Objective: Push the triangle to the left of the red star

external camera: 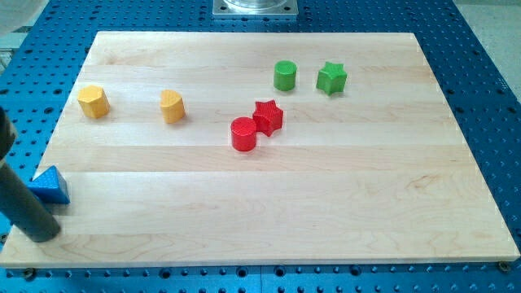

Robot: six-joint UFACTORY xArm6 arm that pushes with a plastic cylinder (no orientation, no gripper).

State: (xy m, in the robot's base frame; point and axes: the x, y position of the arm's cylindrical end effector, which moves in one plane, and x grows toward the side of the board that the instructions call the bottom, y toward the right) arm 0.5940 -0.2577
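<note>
The blue triangle (pixel 50 185) lies at the board's left edge, near the view's bottom left. The red star (pixel 268 116) sits near the middle of the board, touching a red cylinder (pixel 243 133) at its lower left. My dark rod comes in from the view's left edge and my tip (pixel 41 230) rests just below and slightly left of the blue triangle, close to it or touching it. The triangle is far to the left of the red star.
A yellow hexagon block (pixel 94 101) and a yellow rounded block (pixel 172 106) stand at the upper left. A green cylinder (pixel 285 75) and a green star (pixel 331 77) stand at the upper right. The wooden board (pixel 326 212) lies on a blue perforated table.
</note>
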